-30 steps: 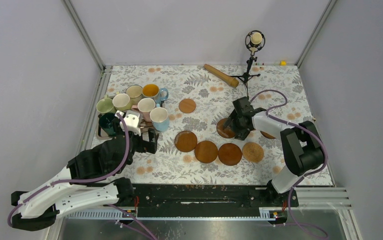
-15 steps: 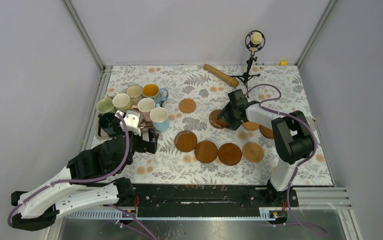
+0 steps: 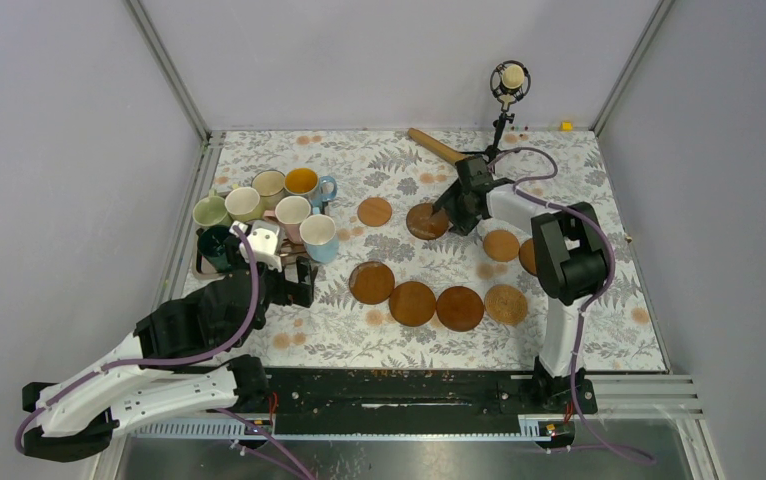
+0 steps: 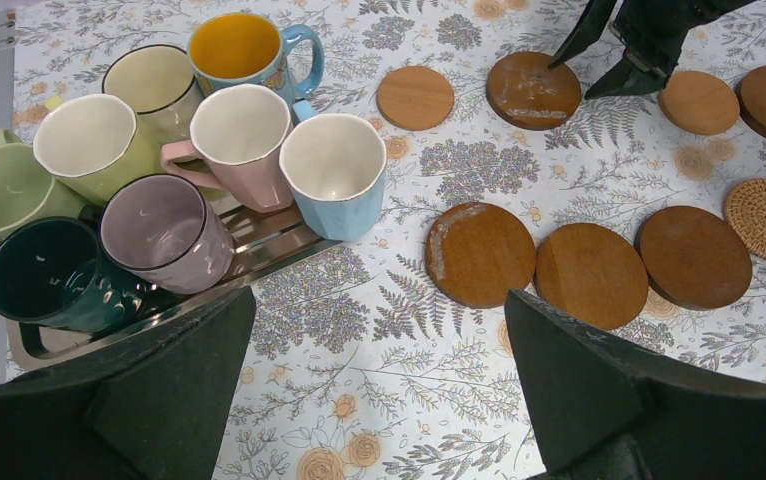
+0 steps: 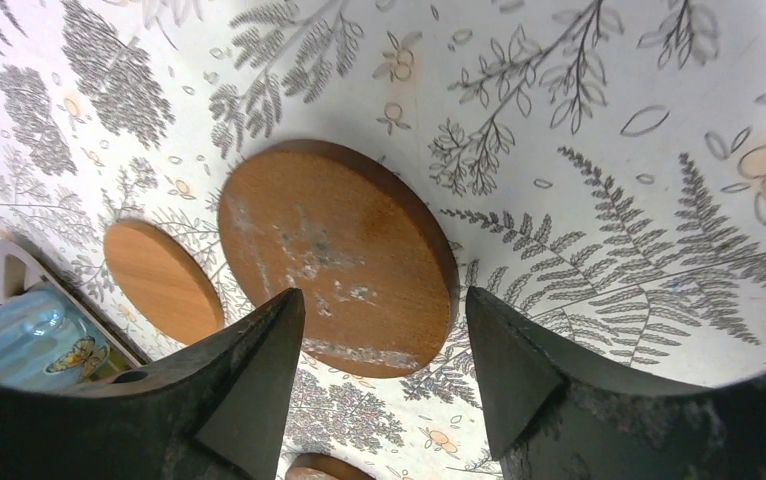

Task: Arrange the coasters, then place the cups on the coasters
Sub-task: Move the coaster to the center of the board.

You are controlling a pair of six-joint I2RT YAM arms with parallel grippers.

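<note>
- Reaching far across the bench [image 3: 359, 160] in the top view, the right end effector [image 3: 449, 212] stands at a scuffed dark coaster [image 3: 424, 222]; the cups [image 3: 292, 213] crowd the left side.
- From the left wrist, the left end effector [image 4: 377, 296] is spread wide and empty, near a row of four coasters [image 4: 590, 275].
- From the right wrist, the fingers [image 5: 259, 350] stand parted, tips overlapping the scuffed dark coaster's edges; it lies flat, and whether they touch it cannot be told.

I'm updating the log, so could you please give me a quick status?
Left gripper open, hovering by cups. Right gripper astride scuffed dark coaster, grip unclear. No cups on coasters. Mic stand close behind.
</note>
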